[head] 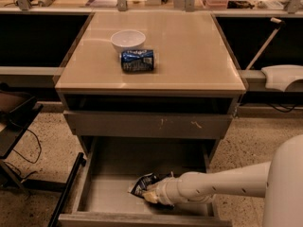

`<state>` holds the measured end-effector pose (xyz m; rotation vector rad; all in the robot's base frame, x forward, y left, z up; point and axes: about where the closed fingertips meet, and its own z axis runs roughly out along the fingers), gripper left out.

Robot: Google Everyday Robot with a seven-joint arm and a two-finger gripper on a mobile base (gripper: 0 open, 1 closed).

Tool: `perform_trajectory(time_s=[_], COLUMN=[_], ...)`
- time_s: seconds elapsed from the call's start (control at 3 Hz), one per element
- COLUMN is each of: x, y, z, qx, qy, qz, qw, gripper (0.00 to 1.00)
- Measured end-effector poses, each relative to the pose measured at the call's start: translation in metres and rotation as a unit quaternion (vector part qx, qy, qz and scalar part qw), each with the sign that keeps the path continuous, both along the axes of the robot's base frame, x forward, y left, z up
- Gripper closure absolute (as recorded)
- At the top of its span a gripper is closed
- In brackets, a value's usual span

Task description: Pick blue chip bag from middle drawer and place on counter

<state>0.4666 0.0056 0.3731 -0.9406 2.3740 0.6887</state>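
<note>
The blue chip bag (143,183), crinkled dark-blue foil with white patches, lies on the floor of the open middle drawer (106,193), near its middle front. My gripper (150,196) is down inside the drawer on the end of the white arm (222,183), which reaches in from the right. The gripper sits right against the bag's near right side and hides part of it. The beige counter (194,46) is above, at the top of the cabinet.
A white bowl (128,39) and a blue soda can (137,60) on its side sit on the counter's left half. A shut grey drawer front (147,124) with pale scratches overhangs the open drawer. A dark cart (14,122) stands at the left, a white object (284,77) at the right.
</note>
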Motion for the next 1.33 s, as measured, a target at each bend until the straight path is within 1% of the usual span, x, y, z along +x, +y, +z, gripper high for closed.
perform_trajectory(time_s=[0.33, 0.67, 1.0, 1.33], x=[0.0, 0.0, 0.009, 0.05], y=[0.0, 0.0, -0.007, -0.053], z=[0.002, 0.004, 0.012, 0.044], qx=[0.007, 0.007, 0.02, 0.061], qy=[0.006, 0.006, 0.012, -0.012], qz=[0.004, 0.005, 0.011, -0.01], qw=[1.0, 0.9999, 0.9997, 0.998], gripper=[1.0, 1.0, 1.0, 1.0])
